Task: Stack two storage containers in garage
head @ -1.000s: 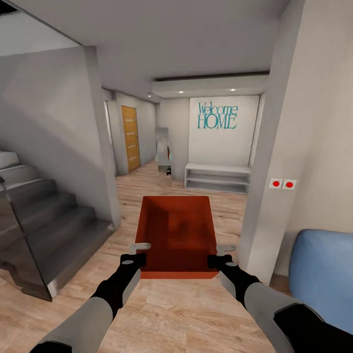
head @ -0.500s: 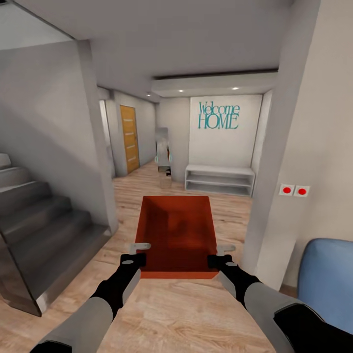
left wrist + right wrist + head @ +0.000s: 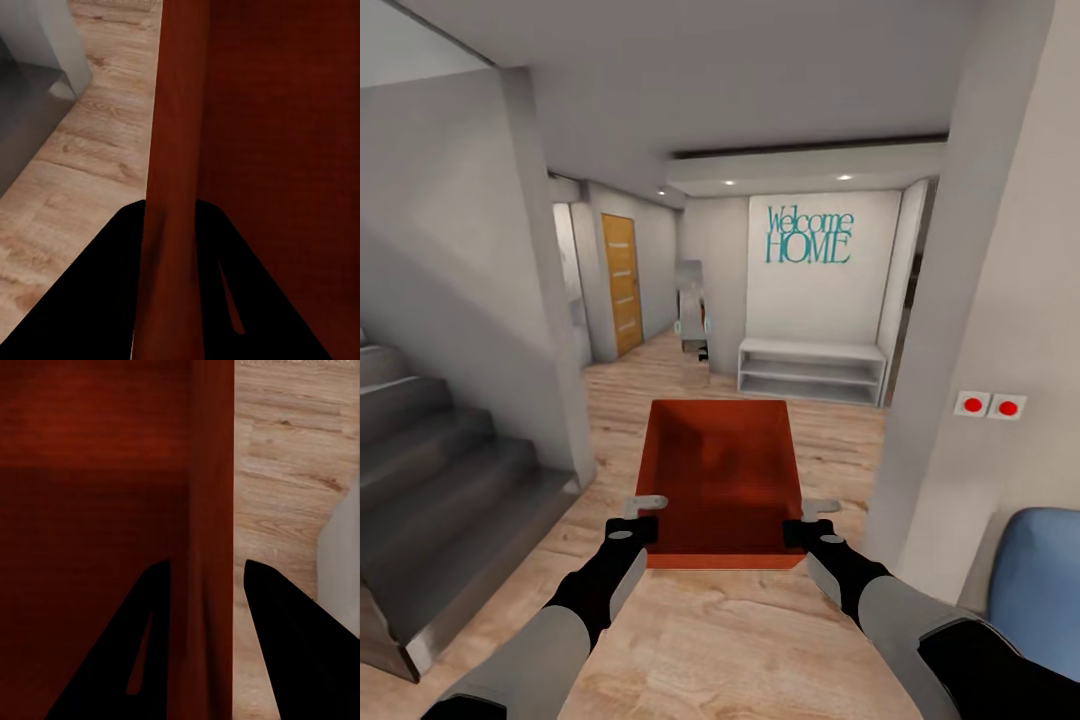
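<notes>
Left tool (image 3: 645, 517) and right tool (image 3: 805, 520) each clamp a side wall of one storage container (image 3: 722, 475), carried level above the wood plank floor (image 3: 710, 630) in a hallway beside stairs (image 3: 430, 480). Judged early: garage not reached, no container placed, second one outstanding.

Lighting: even, soft, moderately bright. Sources: two recessed ceiling spots (image 3: 785, 181) at the far soffit. Shadows: faint; stairs (image 3: 430, 470) darker. Glare: slight sheen on the wood floor (image 3: 710, 630). Sharpness: soft render, mild wide-angle stretch at edges. Wrist views: fingers (image 3: 97, 300) read as flat black silhouettes.
</notes>
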